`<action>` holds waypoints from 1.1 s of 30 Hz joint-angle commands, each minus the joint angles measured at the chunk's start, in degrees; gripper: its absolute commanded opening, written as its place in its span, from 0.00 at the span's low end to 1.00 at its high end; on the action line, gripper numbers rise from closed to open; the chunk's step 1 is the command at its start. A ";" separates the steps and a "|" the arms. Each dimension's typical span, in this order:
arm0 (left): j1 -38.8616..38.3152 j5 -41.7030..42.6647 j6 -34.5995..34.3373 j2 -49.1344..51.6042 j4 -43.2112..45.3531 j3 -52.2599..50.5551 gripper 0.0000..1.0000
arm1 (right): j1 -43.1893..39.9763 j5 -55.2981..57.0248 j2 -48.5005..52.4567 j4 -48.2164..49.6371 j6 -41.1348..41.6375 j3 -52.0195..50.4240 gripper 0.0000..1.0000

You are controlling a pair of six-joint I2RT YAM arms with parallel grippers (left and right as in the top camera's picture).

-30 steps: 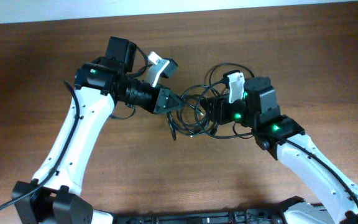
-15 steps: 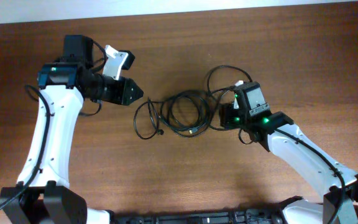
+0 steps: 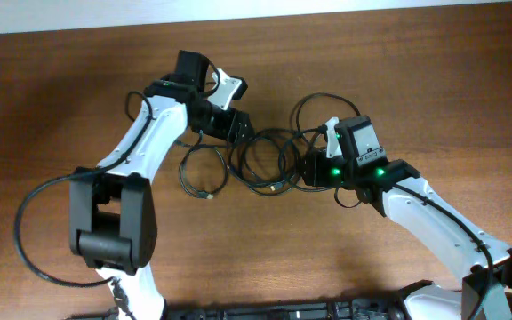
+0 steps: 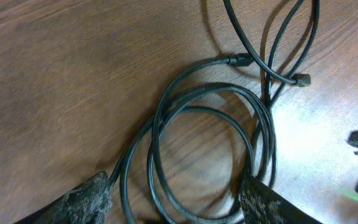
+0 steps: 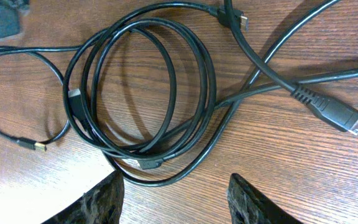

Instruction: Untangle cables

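The cables (image 3: 269, 162) lie in a loose tangle near the middle of the bench (image 3: 69, 98), well back from its far edge, where a pale strip runs along the top of the overhead view. Two or three round coils overlap in the centre. A smaller loop (image 3: 201, 171) strays out to the left and ends in a small gold-tipped plug (image 5: 37, 147), and another loop (image 3: 314, 108) arcs up toward the far side.

The left claw (image 4: 176, 199) is at the left rim of the tangle with its fingers (image 4: 89, 198) spread wide. The coils lie on the bench below them, and nothing is pinched. The right claw (image 5: 176, 196) is at the opposite rim, about half open and holding nothing. The bottom of the coil lies just beyond its fingertips (image 5: 101, 196). A thicker plug (image 5: 329, 113) rests on the wood off to one side of it, apart from the coils.

The two claws flank the pile closely. Bare wood stretches to the left of the left arm, across the near side in front of the tangle, and toward the far right corner.
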 commanded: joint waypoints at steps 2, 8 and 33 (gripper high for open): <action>-3.13 -6.23 -0.26 5.22 0.55 0.68 0.68 | 0.26 -0.31 0.09 -0.63 0.22 0.26 0.53; -3.41 -7.17 -0.50 8.26 0.31 0.68 0.62 | 0.26 -0.28 0.09 -1.31 0.02 0.26 0.53; -2.80 5.46 -0.85 -7.96 -25.53 10.34 0.00 | 0.33 -14.47 0.11 7.85 -1.49 0.26 0.61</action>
